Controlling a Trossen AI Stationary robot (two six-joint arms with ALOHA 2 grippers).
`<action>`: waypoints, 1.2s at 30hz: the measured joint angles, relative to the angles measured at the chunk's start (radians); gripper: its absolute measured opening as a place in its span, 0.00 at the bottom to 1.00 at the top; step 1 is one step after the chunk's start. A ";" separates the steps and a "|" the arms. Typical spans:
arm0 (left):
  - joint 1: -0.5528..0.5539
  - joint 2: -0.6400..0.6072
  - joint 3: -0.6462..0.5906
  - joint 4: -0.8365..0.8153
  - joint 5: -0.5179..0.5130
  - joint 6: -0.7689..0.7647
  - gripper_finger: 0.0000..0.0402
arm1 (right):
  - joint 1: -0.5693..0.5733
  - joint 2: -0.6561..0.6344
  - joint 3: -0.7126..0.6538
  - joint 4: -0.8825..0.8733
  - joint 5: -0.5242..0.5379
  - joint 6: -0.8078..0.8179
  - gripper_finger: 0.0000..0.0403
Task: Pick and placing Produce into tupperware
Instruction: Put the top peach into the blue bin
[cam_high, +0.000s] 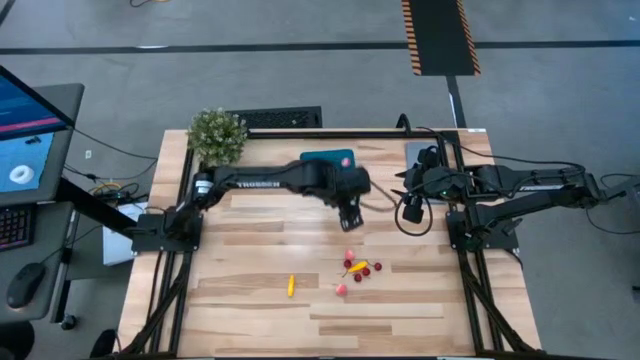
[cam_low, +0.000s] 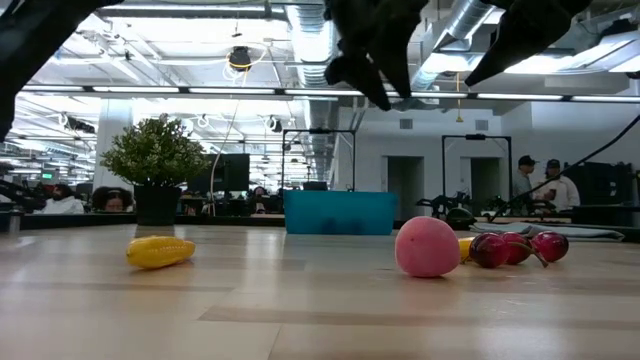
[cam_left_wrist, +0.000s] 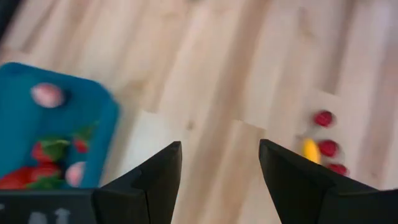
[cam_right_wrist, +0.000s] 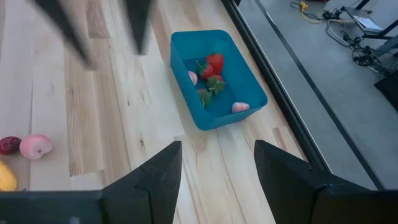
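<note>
both grippers were spread w/ nothing held: left gripper (cam_high: 350, 222) hung beside the tupperware (cam_high: 327, 158), right gripper (cam_right_wrist: 214, 180) near it, produce (cam_high: 356, 270) loose on table (cam_high: 400, 320).

- The right claw (cam_right_wrist: 214, 163) hangs over the wooden table (cam_right_wrist: 112, 118), fingers spread, nothing between them.
- Just ahead of the fingertips sits the tupperware (cam_right_wrist: 217, 78), holding strawberries (cam_right_wrist: 213, 65) and pink pieces (cam_right_wrist: 240, 107).
- Off to one side lie a pink fruit (cam_right_wrist: 35, 146), a cherry (cam_right_wrist: 9, 145) and a yellow piece (cam_right_wrist: 5, 177).
- The other arm's fingers (cam_right_wrist: 140, 25) hang farther ahead.
</note>
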 joint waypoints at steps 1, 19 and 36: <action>-0.019 0.001 0.000 0.000 -0.003 -0.005 0.51 | 0.000 0.000 0.000 0.000 0.000 0.000 0.56; -0.151 0.160 -0.002 0.163 -0.111 -0.106 0.51 | 0.001 0.001 0.001 -0.012 0.000 0.000 0.56; -0.189 0.266 0.005 0.036 -0.114 -0.348 0.51 | 0.001 0.017 0.000 -0.004 0.000 -0.026 0.56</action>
